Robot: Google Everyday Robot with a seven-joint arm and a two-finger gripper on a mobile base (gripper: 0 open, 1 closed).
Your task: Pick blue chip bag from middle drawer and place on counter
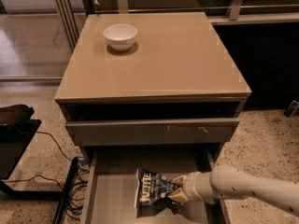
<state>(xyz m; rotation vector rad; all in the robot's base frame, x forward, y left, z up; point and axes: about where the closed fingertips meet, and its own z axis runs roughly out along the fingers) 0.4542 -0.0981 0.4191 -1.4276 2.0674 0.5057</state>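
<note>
Bag: crinkly navy chip bag point(150, 193), in shallow grey drawer point(112, 195).
Gripper: your cream two-finger gripper point(177, 189) pinches its 3 o'clock edge.

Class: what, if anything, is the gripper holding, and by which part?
The gripper grips the chip bag by its right end, low inside the open drawer.

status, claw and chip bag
Claw in middle drawer, at right edge of blue chip bag. Bag just off drawer floor. White bowl on counter, far left.
</note>
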